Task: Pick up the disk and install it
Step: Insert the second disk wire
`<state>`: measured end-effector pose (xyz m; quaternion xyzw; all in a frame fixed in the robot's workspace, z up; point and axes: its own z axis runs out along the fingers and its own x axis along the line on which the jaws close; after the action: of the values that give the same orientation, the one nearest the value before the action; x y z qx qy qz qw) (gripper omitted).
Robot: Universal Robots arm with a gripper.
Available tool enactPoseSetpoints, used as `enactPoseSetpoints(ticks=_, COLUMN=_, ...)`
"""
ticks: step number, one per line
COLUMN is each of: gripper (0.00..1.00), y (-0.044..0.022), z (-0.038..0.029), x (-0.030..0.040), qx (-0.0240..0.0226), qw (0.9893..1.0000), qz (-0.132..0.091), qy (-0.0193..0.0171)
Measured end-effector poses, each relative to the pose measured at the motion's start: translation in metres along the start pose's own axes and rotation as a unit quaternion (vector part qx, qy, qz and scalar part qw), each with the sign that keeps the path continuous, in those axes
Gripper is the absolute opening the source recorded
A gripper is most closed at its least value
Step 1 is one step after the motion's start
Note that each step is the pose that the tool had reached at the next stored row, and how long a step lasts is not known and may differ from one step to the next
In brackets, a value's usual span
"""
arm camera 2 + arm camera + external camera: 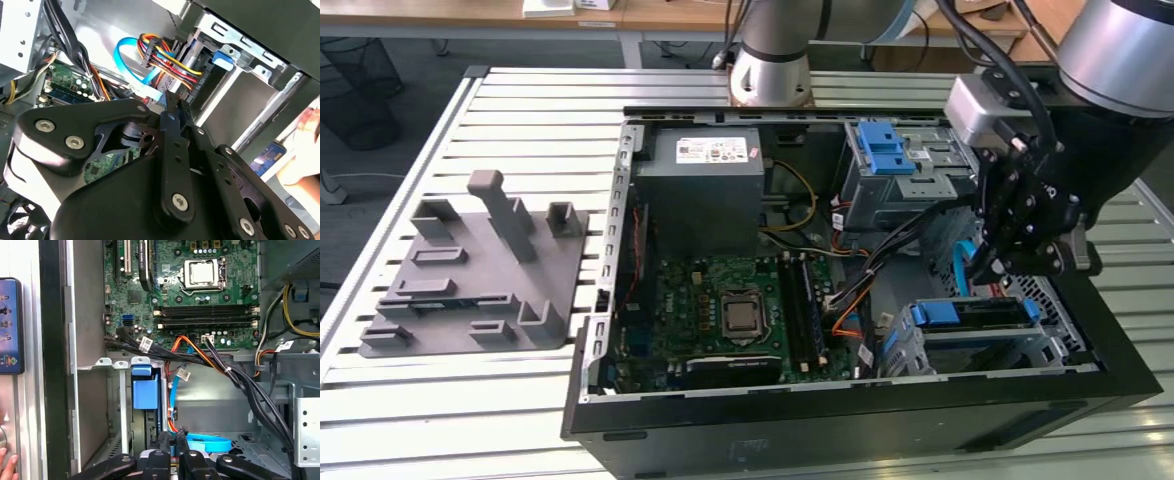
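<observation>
- Hovering inside the computer case (854, 400), tool (1014, 262) beside the drive bay (983, 325)
- Tool fingers (172, 107) nearly closed, holding the blue cable
- Disk (145, 392) sits in bay; judged best pushed squarely, clear of cables (235, 377)

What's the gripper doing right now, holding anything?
Gripper: fingers nearly shut, blue cable held, inside the computer case by the drive bay.

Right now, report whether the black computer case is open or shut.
Open: the black computer case has no side cover; its green motherboard lies exposed.
</observation>
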<state>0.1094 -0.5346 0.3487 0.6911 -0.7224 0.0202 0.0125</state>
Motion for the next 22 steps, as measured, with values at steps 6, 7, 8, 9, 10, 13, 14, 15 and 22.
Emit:
enactPoseSetpoints(ticks=6, gripper=0.17, y=0.0, z=0.0018, x=0.0111, qx=-0.001, qw=1.0, qz=0.0, qy=0.0)
enactPoseSetpoints(ticks=7, gripper=0.17, y=-0.0001, z=0.002, x=0.0118, qx=-0.0016, qw=1.0, qz=0.0, qy=0.0)
enactPoseSetpoints(ticks=8, gripper=0.17, y=-0.0001, z=0.0024, x=0.0121, qx=-0.0028, qw=1.0, qz=0.0, qy=0.0)
enactPoseSetpoints(ticks=9, gripper=0.17, y=-0.0002, z=0.0031, x=0.0122, qx=-0.0053, qw=1.0, qz=0.0, qy=0.0)
enactPoseSetpoints(ticks=10, gripper=0.17, y=-0.0002, z=0.0039, x=0.0123, qx=-0.0078, qw=1.0, qz=0.0, qy=0.0002)
enactPoseSetpoints(ticks=13, gripper=0.17, y=-0.0001, z=0.0053, x=0.013, qx=-0.0109, qw=0.9999, qz=0.0, qy=0.0004)
enactPoseSetpoints(ticks=14, gripper=0.17, y=-0.0002, z=0.0057, x=0.0132, qx=-0.0111, qw=0.9999, qz=0.0, qy=0.0004)
enactPoseSetpoints(ticks=15, gripper=0.17, y=-0.0003, z=0.0061, x=0.0135, qx=-0.0112, qw=0.9999, qz=0.0, qy=0.0004)
enactPoseSetpoints(ticks=22, gripper=0.17, y=-0.0006, z=0.0085, x=0.0149, qx=-0.0113, qw=0.9999, qz=0.0, qy=0.0005)
